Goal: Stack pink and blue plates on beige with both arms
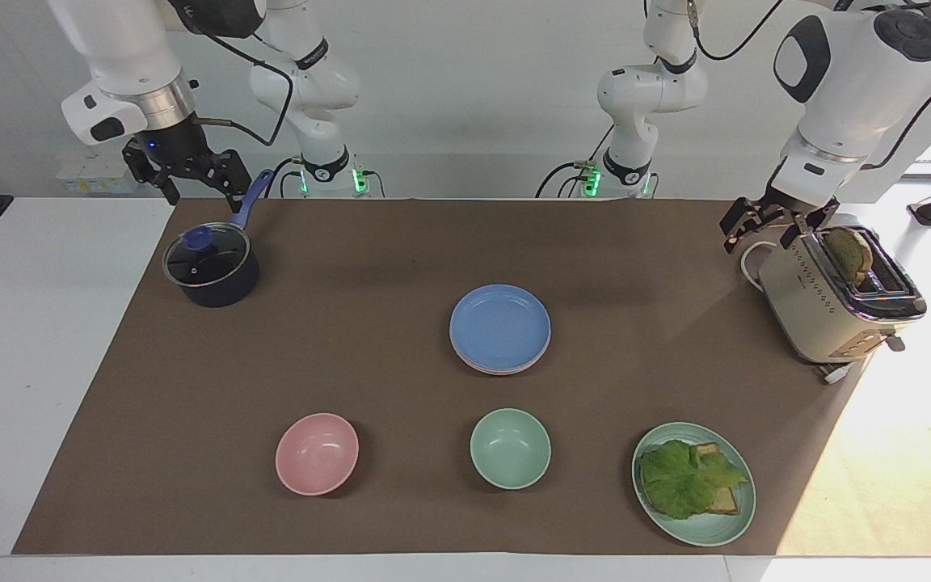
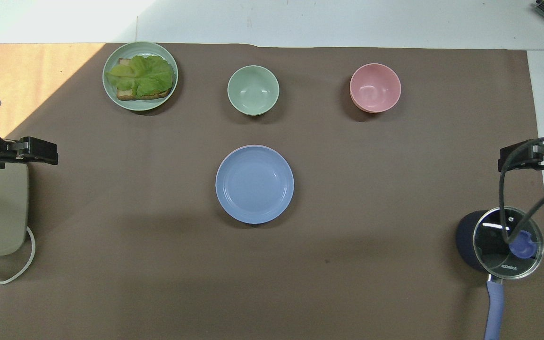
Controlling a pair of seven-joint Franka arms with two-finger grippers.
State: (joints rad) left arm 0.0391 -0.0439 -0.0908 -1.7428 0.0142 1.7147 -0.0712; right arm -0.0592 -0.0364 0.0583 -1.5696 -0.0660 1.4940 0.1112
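Both end effectors hang empty in the air with their black fingers spread apart. On the left arm, the end effector point(image 1: 760, 229) hovers just beside the boxy cream toaster point(image 1: 833, 303) at that arm's end of the table, at the edge nearer the robots; a slice of browned bread point(image 1: 849, 252) stands up out of the toaster's slot. On the right arm, the end effector point(image 1: 191, 179) hangs over the mat at the other end, farther from the robots than the blue-handled dark navy saucepan point(image 1: 211, 271) with its glass lid.

Near the middle of the brown mat point(image 2: 395, 189) that covers the table sits the round, matte medium-blue plate point(image 1: 500, 326), topmost on a stack. Under it the facing view shows a pale pink plate's rim point(image 1: 491, 367); whether a beige plate lies at the bottom cannot be told.

Farther from the robots stand three dishes in a row: a small, deep pink bowl point(image 1: 317, 453) toward the right arm's end, a mint-green bowl point(image 1: 510, 448) in the middle, and a mint-green plate point(image 1: 720, 527) carrying toast point(image 1: 726, 501) topped with a lettuce leaf point(image 1: 684, 477) toward the left arm's end.
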